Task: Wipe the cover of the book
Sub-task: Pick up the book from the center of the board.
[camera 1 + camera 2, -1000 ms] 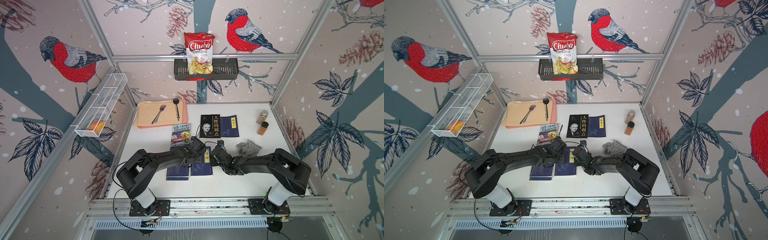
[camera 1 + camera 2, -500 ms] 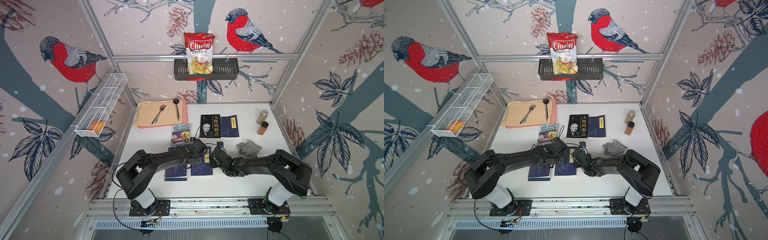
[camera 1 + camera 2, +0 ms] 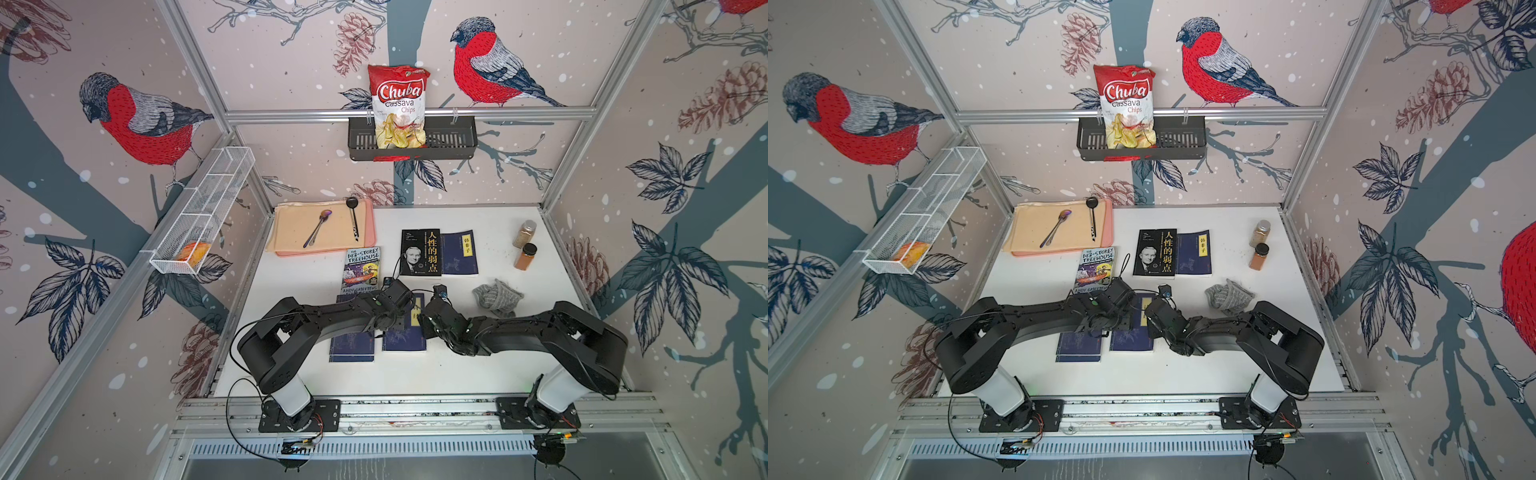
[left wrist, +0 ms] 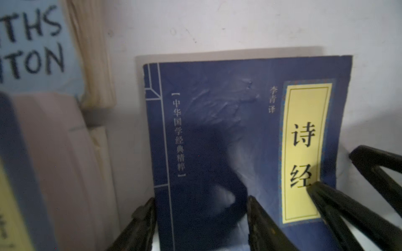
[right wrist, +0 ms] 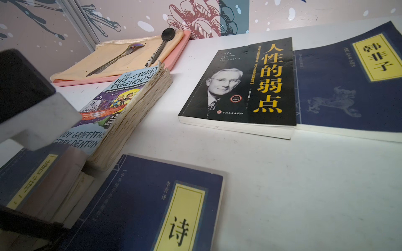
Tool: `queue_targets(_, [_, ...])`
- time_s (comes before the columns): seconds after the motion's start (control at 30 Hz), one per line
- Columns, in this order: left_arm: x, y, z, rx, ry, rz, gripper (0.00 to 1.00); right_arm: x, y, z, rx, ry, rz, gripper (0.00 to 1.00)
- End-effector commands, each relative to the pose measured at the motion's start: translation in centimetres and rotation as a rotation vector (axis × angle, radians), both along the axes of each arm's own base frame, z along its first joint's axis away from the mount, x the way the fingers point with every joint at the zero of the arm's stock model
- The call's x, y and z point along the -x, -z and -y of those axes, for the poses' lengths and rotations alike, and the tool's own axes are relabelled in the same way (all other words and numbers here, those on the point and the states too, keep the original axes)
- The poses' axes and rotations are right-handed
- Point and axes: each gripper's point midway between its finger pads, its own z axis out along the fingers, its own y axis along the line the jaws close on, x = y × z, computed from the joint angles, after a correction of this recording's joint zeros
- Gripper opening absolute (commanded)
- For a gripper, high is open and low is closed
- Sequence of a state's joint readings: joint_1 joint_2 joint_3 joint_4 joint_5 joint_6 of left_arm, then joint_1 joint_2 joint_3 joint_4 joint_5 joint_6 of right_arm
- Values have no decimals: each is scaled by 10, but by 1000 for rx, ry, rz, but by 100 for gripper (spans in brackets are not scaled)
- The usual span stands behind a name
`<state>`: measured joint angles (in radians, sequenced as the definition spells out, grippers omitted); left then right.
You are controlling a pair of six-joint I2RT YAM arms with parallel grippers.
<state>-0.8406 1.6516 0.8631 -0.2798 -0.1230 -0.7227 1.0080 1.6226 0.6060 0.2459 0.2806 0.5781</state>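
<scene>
Left gripper (image 4: 200, 223): jaws apart, empty, above blue book (image 4: 228, 130).
Right gripper (image 4: 335, 171): jaws part open, empty.
Cloth (image 3: 496, 297): lying aside; fetch it first.

Legend: at 12 o'clock, the bag (image 3: 398, 106) reads "Chuba Cassava Chips". You read "143-Storey Treehouse, Andy Griffiths" on the paperback (image 3: 362, 268), "人性的弱点" on the black book (image 3: 421, 252), "韩非子" on the blue book (image 3: 459, 253) at its 3 o'clock, and "诗经" on the near blue book (image 4: 250, 130).

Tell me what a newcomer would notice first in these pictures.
The red Chuba chips bag standing in the black basket on the back wall jumps out. Below, the left arm and right arm converge over a blue book near the table's front, while the grey cloth lies untouched nearby.
</scene>
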Motion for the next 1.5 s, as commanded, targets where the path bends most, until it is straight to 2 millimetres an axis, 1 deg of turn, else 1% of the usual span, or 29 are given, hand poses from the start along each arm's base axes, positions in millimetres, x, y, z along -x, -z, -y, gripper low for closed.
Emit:
queue_targets(0.0, [5, -1, 18, 85, 54, -20, 62, 16, 15, 8, 45, -31, -73, 52])
queue_targets(0.13, [7, -13, 38, 204, 100, -11, 60, 16, 14, 13, 45, -21, -72, 52])
queue_targets(0.27, [6, -35, 56, 355, 140, 18, 59, 18, 17, 20, 53, -8, -80, 51])
queue_targets(0.47, [3, -72, 68, 629, 179, 61, 57, 25, 21, 33, 29, 17, -90, 47])
queue_targets(0.53, [3, -80, 71, 683, 194, 70, 57, 26, 21, 34, 23, 16, -93, 46])
queue_targets(0.7, [8, -89, 84, 775, 243, 57, 55, 27, 21, 35, 15, 19, -97, 46])
queue_targets(0.83, [7, -80, 82, 756, 222, 40, 50, 28, 20, 36, 7, 22, -96, 46])
queue_targets(0.9, [5, -75, 78, 723, 200, 40, 44, 28, 19, 37, 7, 28, -92, 46])
queue_targets(0.93, [4, -74, 75, 706, 190, 42, 38, 27, 19, 38, 8, 32, -91, 46])
queue_targets(1.0, [2, -69, 68, 650, 169, 45, 22, 26, 16, 38, 1, 37, -82, 46])
queue_targets(1.07, [1, -66, 61, 601, 157, 46, 4, 25, 12, 39, -11, 43, -69, 52])
queue_targets(1.1, [1, -66, 59, 586, 156, 47, 0, 24, 9, 39, -15, 44, -61, 55])
queue_targets(1.17, [4, -68, 53, 559, 154, 50, 0, 22, 3, 40, -23, 50, -41, 60])
queue_targets(1.2, [4, -71, 48, 538, 148, 57, 0, 21, 1, 41, -24, 53, -31, 61])
queue_targets(1.3, [3, -85, 19, 450, 102, 80, 0, 19, -4, 44, -17, 64, -11, 62])
queue_targets(1.4, [1, -114, -18, 436, 42, 120, 0, 17, -5, 43, -14, 60, -1, 63])
queue_targets(1.47, [3, -137, -45, 438, -7, 163, 0, 15, -5, 38, -22, 46, 2, 63])
